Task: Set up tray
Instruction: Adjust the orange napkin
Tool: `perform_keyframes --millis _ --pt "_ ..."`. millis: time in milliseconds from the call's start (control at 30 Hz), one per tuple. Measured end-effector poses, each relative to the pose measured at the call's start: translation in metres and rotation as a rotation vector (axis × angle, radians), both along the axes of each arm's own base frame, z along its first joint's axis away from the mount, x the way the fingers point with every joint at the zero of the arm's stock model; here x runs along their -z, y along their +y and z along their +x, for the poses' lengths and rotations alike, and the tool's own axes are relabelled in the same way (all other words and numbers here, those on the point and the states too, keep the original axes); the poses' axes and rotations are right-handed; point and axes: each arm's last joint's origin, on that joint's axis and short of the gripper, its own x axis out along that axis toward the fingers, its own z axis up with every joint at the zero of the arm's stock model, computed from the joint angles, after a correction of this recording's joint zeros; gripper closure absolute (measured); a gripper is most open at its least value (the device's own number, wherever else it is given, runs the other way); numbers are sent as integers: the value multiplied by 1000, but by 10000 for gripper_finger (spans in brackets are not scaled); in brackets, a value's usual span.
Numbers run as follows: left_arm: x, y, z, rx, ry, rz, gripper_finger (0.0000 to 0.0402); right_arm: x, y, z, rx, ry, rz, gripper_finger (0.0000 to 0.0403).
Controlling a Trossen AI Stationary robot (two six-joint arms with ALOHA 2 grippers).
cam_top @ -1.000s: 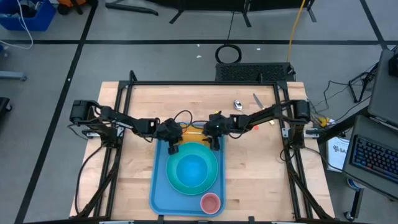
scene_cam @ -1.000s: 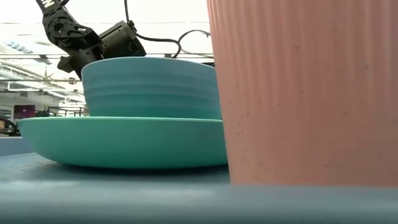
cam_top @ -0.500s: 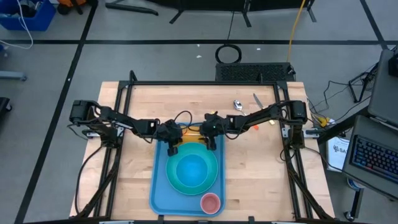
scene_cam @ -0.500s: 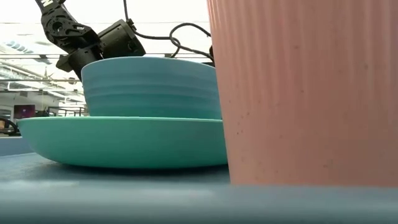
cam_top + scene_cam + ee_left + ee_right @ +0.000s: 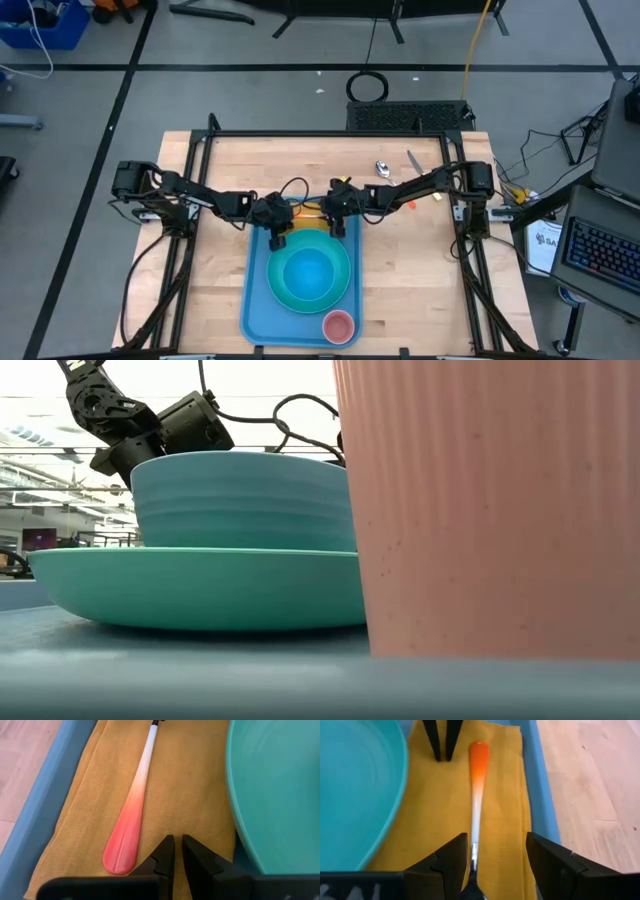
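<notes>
Shifted left, right tool [image 5: 496, 865] straddles utensil [image 5: 476, 795].

Only a few letters can be read anywhere.

Both arms reach inward from the table's side edges, meeting near its centre. Left gripper [image 5: 277, 238] fingers nearly closed, empty. Right gripper [image 5: 338, 229] fingers half open, pointing down.
</notes>
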Motion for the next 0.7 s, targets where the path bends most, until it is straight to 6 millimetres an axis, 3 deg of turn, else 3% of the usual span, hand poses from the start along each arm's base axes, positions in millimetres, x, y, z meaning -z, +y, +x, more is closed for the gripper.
perform_keyframes --millis 233,700 --pt "0 0 0 -4 0 -3 364 0 -2 0 54 -2 -7 211" --pt "0 0 0 1 0 -9 364 -7 11 6 -75 -96 62 211"
